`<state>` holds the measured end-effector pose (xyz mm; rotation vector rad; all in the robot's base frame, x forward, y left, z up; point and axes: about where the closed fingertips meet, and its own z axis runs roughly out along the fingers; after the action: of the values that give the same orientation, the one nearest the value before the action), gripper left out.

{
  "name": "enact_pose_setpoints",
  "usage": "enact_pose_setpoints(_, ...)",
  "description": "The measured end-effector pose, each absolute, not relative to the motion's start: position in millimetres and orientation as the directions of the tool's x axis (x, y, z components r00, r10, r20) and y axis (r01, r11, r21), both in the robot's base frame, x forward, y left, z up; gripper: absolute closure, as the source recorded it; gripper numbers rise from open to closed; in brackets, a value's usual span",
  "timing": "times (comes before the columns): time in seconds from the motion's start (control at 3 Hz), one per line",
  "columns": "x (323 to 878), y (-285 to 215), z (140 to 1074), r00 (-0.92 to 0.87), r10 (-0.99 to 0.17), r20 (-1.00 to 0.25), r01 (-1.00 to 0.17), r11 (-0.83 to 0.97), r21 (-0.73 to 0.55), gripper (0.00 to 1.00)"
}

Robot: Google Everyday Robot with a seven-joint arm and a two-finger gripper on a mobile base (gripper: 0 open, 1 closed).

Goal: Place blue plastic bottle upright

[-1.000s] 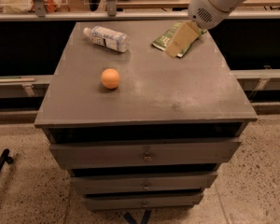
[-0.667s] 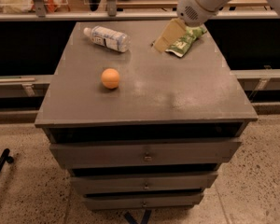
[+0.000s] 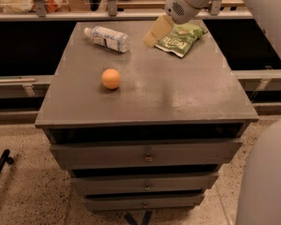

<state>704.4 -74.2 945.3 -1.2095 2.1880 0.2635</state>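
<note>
The blue plastic bottle [image 3: 107, 38] lies on its side at the back left of the grey cabinet top [image 3: 178, 93], its white cap pointing left. My gripper [image 3: 153, 33] hangs above the back of the top, between the bottle and a green snack bag [image 3: 182, 37]. It is just right of the bottle's base, apart from it and holding nothing that I can see. My white arm comes in from the upper right.
An orange ball [image 3: 111, 78] sits in front of the bottle on the left half of the top. The cabinet has several drawers [image 3: 147, 156] below. A rail and shelf run behind it. A white part of the robot fills the lower right corner [image 3: 267, 182].
My gripper has moved left, from over the green snack bag to the gap between the bag and the bottle. The bottle, ball and bag have not moved.
</note>
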Motion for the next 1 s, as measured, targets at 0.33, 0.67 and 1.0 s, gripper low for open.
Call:
enact_pose_setpoints(0.33, 706.6, -73.2, 945.6, -0.390, -0.692, -0.607, -0.820, 0.561, -0.113, 0.00)
enact_pose_setpoints(0.67, 706.1, -66.2, 943.0, -0.376, -0.690, -0.618, -0.827, 0.551, -0.113, 0.00)
enact_pose_setpoints(1.0, 710.3, -31.3, 938.5, -0.338, -0.676, -0.655, -0.841, 0.529, -0.112, 0.00)
